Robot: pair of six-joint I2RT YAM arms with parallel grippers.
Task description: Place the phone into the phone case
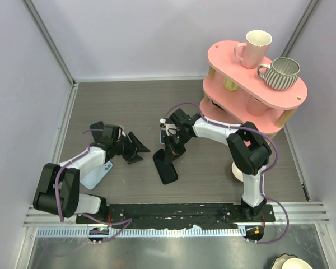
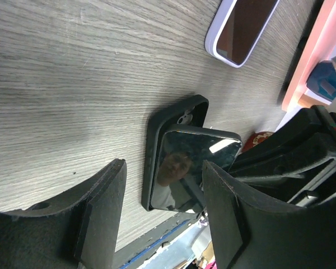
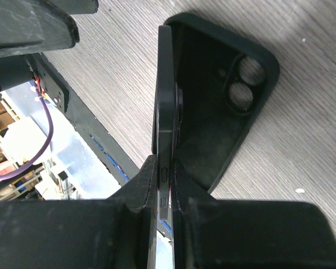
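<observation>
Black phone case (image 1: 167, 168): lies cavity-up.
Phone (image 3: 167, 101): my right gripper (image 3: 164, 171) clamps it, tilted into case for seating.
Left gripper (image 1: 135, 148): open beside case, for bracing.

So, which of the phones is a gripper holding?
The black phone, pinched edge-on by the right gripper over the black case; the white-rimmed phone lies flat on the table.
</observation>
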